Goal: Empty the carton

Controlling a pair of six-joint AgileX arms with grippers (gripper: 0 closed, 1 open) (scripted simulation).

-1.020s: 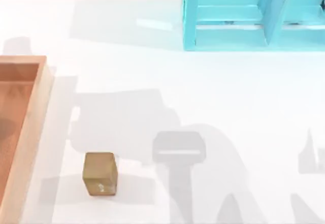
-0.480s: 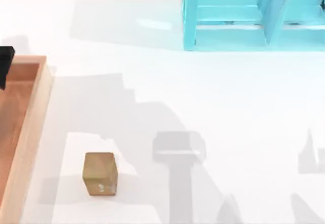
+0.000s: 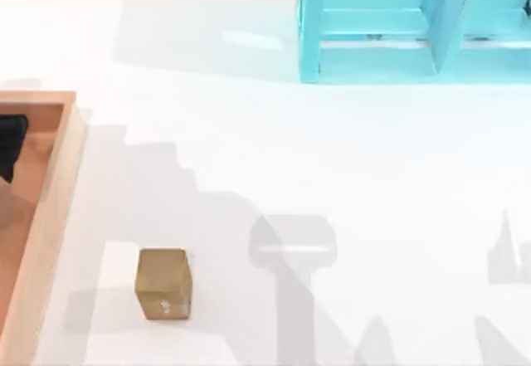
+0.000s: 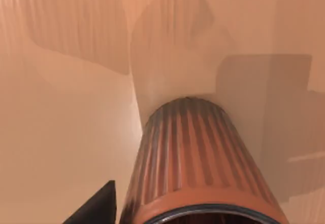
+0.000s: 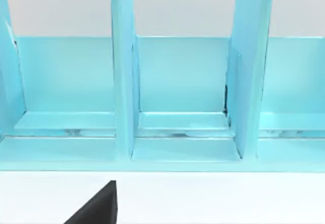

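Reaching down into the carton [image 3: 51, 185] at the bench's [image 3: 348, 158] left edge, the left gripper [image 3: 10, 143] now sits lower inside the walls than half a second ago, when it was level with the far rim; a second ago it was not over the box at all. That descent suggests a pick is about to begin, with the emptying only part done. A small tan-brown cube [image 3: 163, 283] stands on the bench just right of the carton, unmoved across all three moments. From above, the carton's floor is cut off at the picture's edge. The left wrist camera supplies what is missing: a ribbed orange cylinder, possibly a cup or can [image 4: 198, 163], standing on the orange-brown floor directly beneath the arm. Whether the left jaws are parted cannot be told. The right arm's camera faces the turquoise shelf unit [image 5: 167, 107]; its jaws' state cannot be told either.
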